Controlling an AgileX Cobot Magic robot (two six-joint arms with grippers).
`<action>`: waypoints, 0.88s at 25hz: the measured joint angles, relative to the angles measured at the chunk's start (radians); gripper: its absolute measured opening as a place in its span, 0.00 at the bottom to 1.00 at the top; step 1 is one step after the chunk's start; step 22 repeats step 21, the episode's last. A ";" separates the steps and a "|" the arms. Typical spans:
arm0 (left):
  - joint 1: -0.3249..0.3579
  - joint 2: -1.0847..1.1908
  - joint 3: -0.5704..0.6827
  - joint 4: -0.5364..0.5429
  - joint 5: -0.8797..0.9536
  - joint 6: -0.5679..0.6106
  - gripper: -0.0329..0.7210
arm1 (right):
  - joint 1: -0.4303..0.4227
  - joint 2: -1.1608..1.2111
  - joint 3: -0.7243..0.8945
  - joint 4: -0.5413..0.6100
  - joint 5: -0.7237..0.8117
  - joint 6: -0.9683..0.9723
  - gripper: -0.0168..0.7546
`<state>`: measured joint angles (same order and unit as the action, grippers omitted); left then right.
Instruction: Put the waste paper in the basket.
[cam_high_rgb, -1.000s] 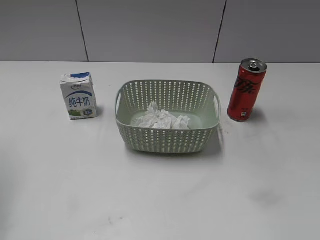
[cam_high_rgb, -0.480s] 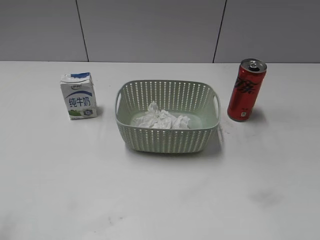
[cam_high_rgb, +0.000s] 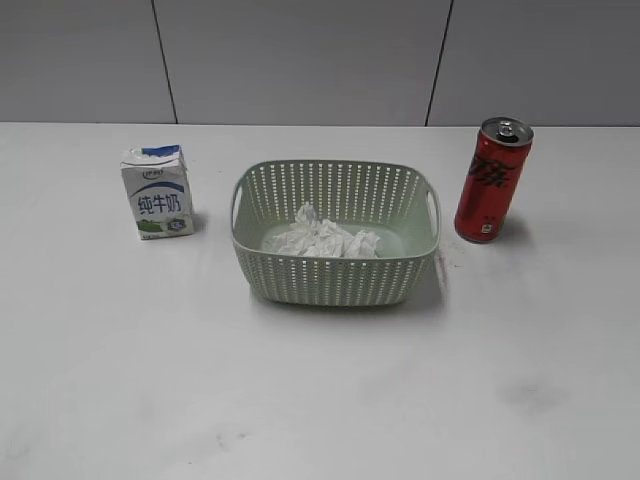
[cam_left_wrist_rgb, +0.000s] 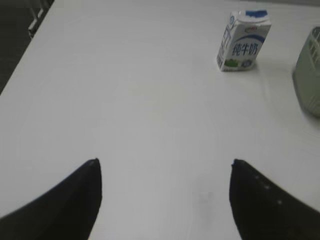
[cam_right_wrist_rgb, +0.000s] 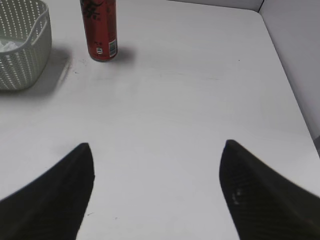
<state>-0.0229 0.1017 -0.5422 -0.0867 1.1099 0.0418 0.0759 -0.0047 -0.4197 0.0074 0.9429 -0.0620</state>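
The pale green basket (cam_high_rgb: 335, 280) stands in the middle of the white table. Crumpled white waste paper (cam_high_rgb: 322, 240) lies inside it in a heap; I cannot tell the single wads apart. Neither gripper shows in the exterior view. My left gripper (cam_left_wrist_rgb: 165, 162) is open and empty over bare table, with the basket's edge (cam_left_wrist_rgb: 309, 80) at the far right of its view. My right gripper (cam_right_wrist_rgb: 156, 146) is open and empty over bare table, with the basket (cam_right_wrist_rgb: 22, 47) at the upper left of its view and a bit of paper (cam_right_wrist_rgb: 7, 46) inside it.
A blue-and-white milk carton (cam_high_rgb: 157, 193) stands left of the basket, also in the left wrist view (cam_left_wrist_rgb: 243, 41). A red drink can (cam_high_rgb: 492, 181) stands right of the basket, also in the right wrist view (cam_right_wrist_rgb: 100, 29). The table's right edge (cam_right_wrist_rgb: 287, 75) runs beside a wall.
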 joint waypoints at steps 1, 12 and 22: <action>0.000 -0.026 0.000 0.000 0.000 0.000 0.82 | 0.000 0.000 0.000 0.000 0.000 0.000 0.79; 0.000 -0.107 0.037 0.008 -0.070 -0.002 0.82 | 0.000 0.000 0.000 0.000 -0.001 0.000 0.79; 0.000 -0.107 0.037 0.008 -0.076 -0.002 0.82 | 0.000 0.000 0.000 0.000 -0.001 0.000 0.79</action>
